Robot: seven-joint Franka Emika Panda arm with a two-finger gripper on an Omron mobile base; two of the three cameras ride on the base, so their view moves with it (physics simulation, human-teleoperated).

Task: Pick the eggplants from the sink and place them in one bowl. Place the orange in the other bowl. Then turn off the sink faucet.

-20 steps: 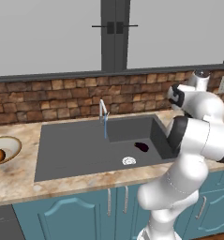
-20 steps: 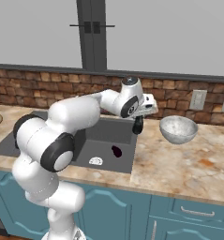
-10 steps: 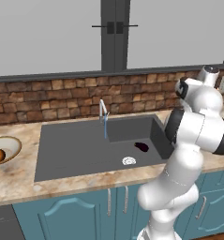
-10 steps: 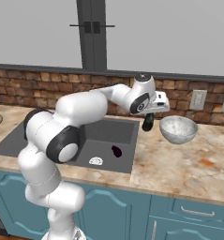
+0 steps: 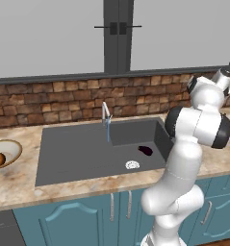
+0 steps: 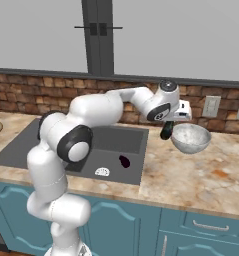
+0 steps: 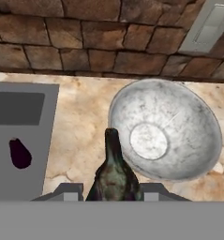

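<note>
Item: hand (image 6: 166, 134) clenched on one eggplant (image 7: 113, 176), now carried from over the sink (image 6: 133, 137) to the speckled bowl's (image 6: 191, 138) rim; second eggplant (image 6: 124, 161) remains in the basin.

Even, bright rendered light, soft shadows, no glare, pics sharp

Speckled bowl (image 7: 165, 136): mouth open from above, inside bare; the gripper (image 6: 167, 133) with its clamped eggplant (image 7: 113, 176) hangs just beside the rim. Obstacles: brick wall (image 7: 85, 40) close behind the bowl. Countertop (image 7: 83, 136) between bowl and sink (image 7: 19, 140): free.
</note>
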